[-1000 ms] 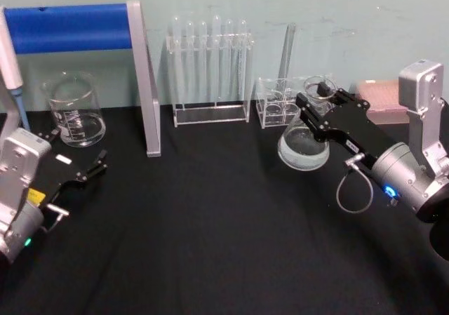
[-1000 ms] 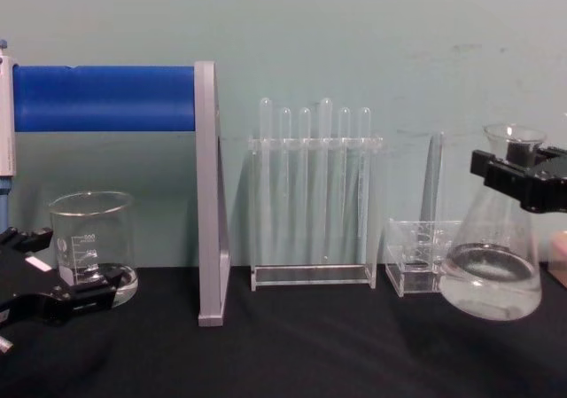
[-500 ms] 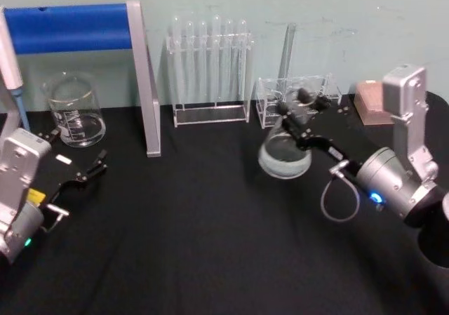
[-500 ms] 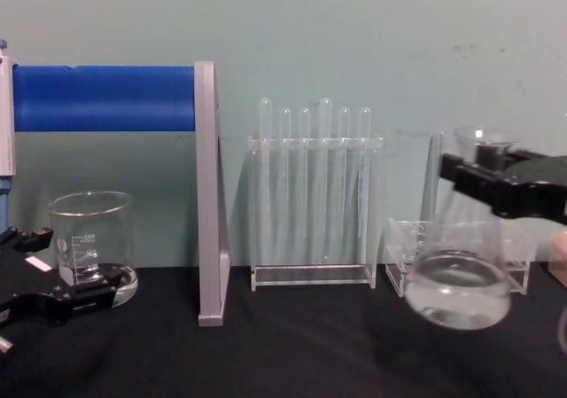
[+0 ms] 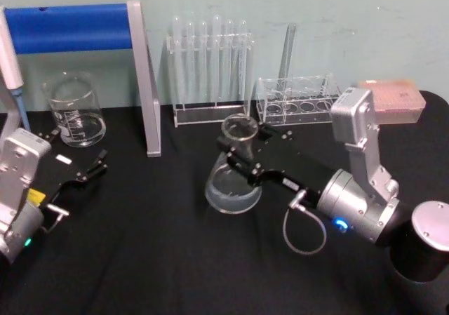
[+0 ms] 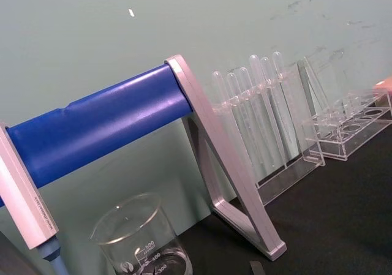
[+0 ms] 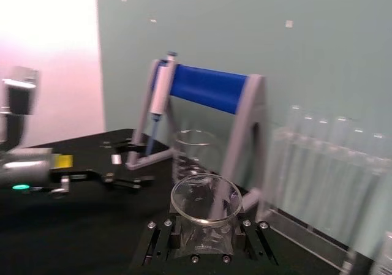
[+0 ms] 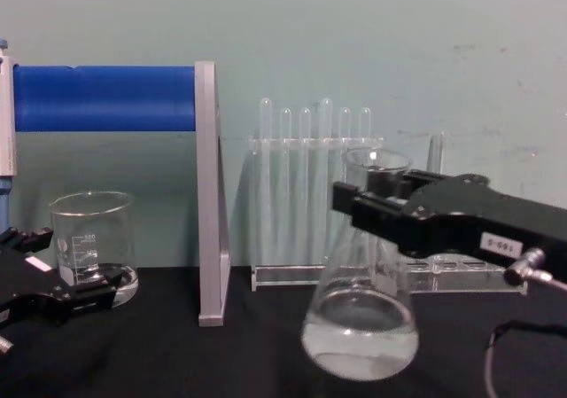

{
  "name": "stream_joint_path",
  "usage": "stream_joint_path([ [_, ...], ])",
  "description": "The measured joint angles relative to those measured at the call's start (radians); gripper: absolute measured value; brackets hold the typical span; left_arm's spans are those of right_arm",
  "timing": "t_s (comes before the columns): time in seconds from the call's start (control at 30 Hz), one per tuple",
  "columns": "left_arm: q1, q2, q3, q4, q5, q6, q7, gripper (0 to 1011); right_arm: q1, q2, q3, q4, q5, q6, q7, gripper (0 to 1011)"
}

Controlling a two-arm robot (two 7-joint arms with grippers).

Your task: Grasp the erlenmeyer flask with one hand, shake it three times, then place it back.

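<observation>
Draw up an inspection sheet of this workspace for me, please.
Surface: table under black cloth, no spills seen.
Job's things: erlenmeyer flask, some clear liquid inside, near mid-table; whether its base touches the cloth cannot be told.
Clutter: beaker, test-tube rack, low clear rack, blue-barred stand, pink box, all along the back.
Grippers: right gripper shut on the flask's neck; left gripper open, parked near the beaker.
Cables: grey loop at the right wrist, apart from the glassware.
Surroundings: pale green wall; a bright white-pink surface beside it.
</observation>
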Motion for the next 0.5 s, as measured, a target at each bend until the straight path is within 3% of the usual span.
stream_joint_path([
  [0.27, 0.000, 0.000, 0.000, 0.000, 0.000, 0.000, 0.000, 1001, 0.001, 0.022, -0.052, -0.025, 0.019, -0.005, 0.041, 453],
  [0.5, 0.000, 0.000, 0.000, 0.000, 0.000, 0.000, 0.000, 1001, 0.004, 0.034, -0.070, -0.029, 0.028, -0.012, 0.045, 456],
])
